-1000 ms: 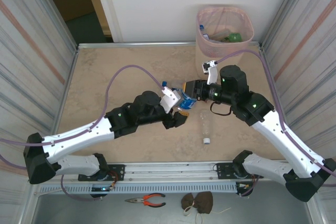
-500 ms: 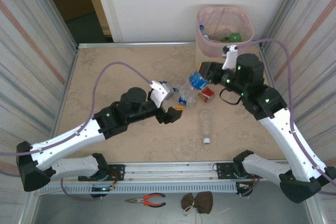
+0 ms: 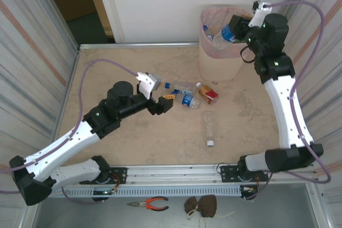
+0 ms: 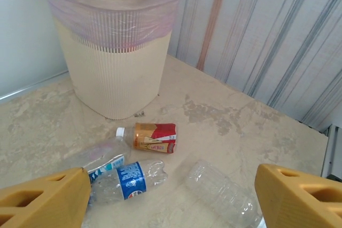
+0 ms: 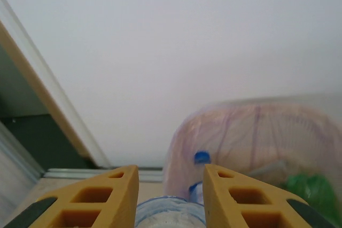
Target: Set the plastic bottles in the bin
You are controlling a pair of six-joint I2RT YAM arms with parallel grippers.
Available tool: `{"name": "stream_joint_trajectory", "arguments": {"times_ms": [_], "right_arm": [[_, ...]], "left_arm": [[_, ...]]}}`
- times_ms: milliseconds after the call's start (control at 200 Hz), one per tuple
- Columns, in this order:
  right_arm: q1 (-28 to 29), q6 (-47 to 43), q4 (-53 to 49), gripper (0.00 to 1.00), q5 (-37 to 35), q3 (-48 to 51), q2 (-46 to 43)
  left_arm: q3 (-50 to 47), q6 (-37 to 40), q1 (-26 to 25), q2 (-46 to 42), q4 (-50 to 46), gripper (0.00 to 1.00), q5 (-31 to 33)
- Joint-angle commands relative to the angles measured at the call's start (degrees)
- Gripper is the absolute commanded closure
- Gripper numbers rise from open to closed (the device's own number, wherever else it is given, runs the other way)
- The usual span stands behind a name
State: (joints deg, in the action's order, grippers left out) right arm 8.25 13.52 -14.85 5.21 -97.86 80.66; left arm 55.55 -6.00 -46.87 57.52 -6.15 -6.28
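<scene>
The right claw (image 3: 234,29) is gripping a blue-labelled bottle (image 3: 226,34) mid-body over the bin (image 3: 220,67) at one o'clock; it is probably light, crushable and slippery. The left claw (image 3: 165,103) is hovering open near bottles (image 3: 187,100) lying on the surface (image 3: 117,68).

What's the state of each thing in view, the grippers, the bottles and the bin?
left gripper: open, empty.
right gripper: shut on held bottle, over the bin.
bin: upright, bag-lined, bottles inside.
red-label bottle: lying on the table.
clear bottle: lying on the table.
</scene>
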Motion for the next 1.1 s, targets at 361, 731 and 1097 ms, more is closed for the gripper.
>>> {"name": "stream_joint_trajectory", "arguments": {"times_ms": [361,731,1097], "right_arm": [[-3.3,-39.4,16.8,0.77,3.3,-14.4,22.8],[-3.8,-50.4,15.7,0.74,-0.8,-24.0,38.4],[-3.7,-56.5,14.2,0.67,-7.1,-24.5,45.0]], "left_arm": [[1.0,-0.7,8.1,4.4,1.3,0.19,-6.9],[4.8,-1.9,12.7,12.9,2.6,0.2,-11.7],[4.8,-3.1,14.2,15.1,3.4,0.2,-12.9]]}}
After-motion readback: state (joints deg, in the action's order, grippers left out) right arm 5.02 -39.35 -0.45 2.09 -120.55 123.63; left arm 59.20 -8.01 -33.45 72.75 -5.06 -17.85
